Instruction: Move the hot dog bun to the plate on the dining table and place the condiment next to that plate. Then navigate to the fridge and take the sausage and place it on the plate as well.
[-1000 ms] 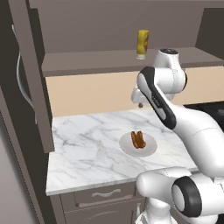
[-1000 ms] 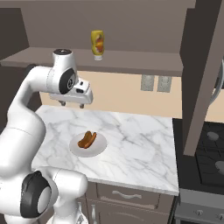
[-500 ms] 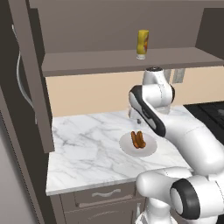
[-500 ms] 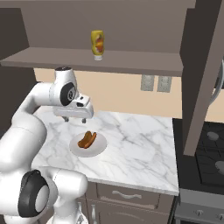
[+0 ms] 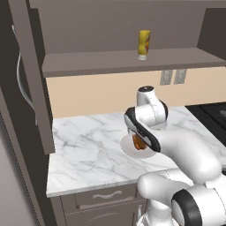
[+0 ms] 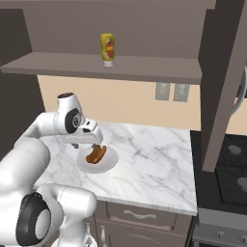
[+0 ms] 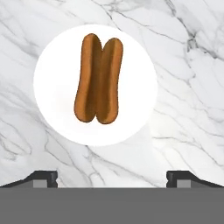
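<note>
We see a brown hot dog bun (image 7: 99, 79) lying in the middle of a round white plate (image 7: 52, 113). The plate sits on a white marble desk (image 5: 84, 150), near the front of it. Our tool (image 7: 112, 178) hangs right above the plate and points down at the bun. Its two dark tips are spread wide apart, one at each side, and they pinch nothing. The bun is split down its length. From the right side we see the bun (image 6: 96, 154) on the plate (image 6: 109, 163) just under the white arm. A yellow condiment bottle (image 5: 144, 44) stands up high on a brown shelf (image 5: 88, 62) over the desk, well apart from the plate.
</note>
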